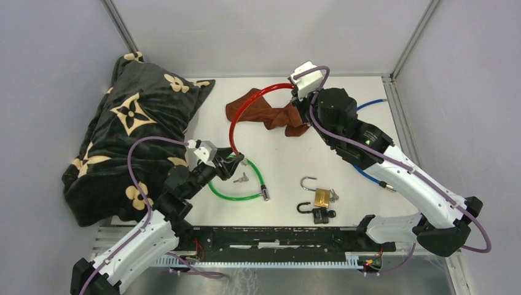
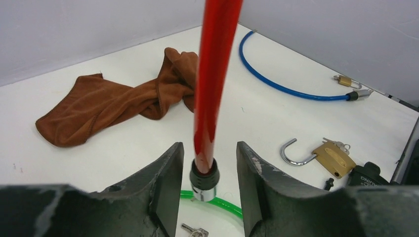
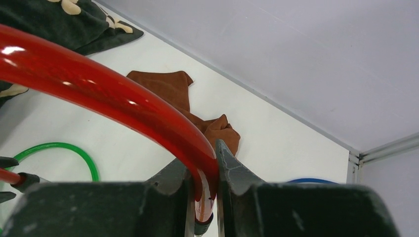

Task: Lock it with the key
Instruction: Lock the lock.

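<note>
Red cable lock [image 1: 246,107], arched above the table [image 1: 368,123] between both arms.
Right gripper [image 1: 299,100] is clamped on the cable's far end over the brown cloth [image 1: 261,110]. Left gripper [image 1: 230,161] has its jaws apart, straddling the metal tip [image 2: 203,190] and gripping nothing. Advised: close squarely on the black collar [image 2: 203,173], not the slick sheath. Keys [image 1: 241,179] lie just below.
</note>
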Controlling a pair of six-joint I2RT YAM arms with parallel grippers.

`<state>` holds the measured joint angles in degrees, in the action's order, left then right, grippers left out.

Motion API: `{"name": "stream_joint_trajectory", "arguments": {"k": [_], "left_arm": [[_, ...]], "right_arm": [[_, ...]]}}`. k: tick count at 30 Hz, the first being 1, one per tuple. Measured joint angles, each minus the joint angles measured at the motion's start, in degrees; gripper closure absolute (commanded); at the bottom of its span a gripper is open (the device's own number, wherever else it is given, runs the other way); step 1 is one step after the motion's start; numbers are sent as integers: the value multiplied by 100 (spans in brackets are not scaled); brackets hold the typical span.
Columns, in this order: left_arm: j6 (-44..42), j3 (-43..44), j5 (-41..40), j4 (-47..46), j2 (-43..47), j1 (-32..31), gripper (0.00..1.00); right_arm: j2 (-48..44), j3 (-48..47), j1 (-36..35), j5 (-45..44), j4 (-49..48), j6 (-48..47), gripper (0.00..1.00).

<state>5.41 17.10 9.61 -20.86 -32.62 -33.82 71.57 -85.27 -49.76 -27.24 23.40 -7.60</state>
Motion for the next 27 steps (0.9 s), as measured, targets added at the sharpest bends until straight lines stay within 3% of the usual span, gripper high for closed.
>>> {"name": "stream_joint_trajectory", "arguments": {"k": [5, 8, 15, 19, 21, 27], "left_arm": [[11, 0, 177, -28, -195, 0, 55], [59, 0, 295, -205, -409, 0, 97], [140, 2, 225, -334, -345, 2, 98], [501, 181, 184, -450, -138, 13, 98], [656, 389, 205, -664, 35, 68, 98], [772, 588, 802, -1941, 1119, 455, 98]], "right_arm": [[0, -2, 0, 92, 50, 31, 100], [0, -24, -11, 225, 118, 87, 100], [-2, -35, -17, 483, 107, 210, 100], [-4, -35, -24, 1182, -149, 485, 100], [-7, -26, -46, 1659, -503, 734, 100], [-111, 535, -452, 3224, -2739, 1659, 100]]}}
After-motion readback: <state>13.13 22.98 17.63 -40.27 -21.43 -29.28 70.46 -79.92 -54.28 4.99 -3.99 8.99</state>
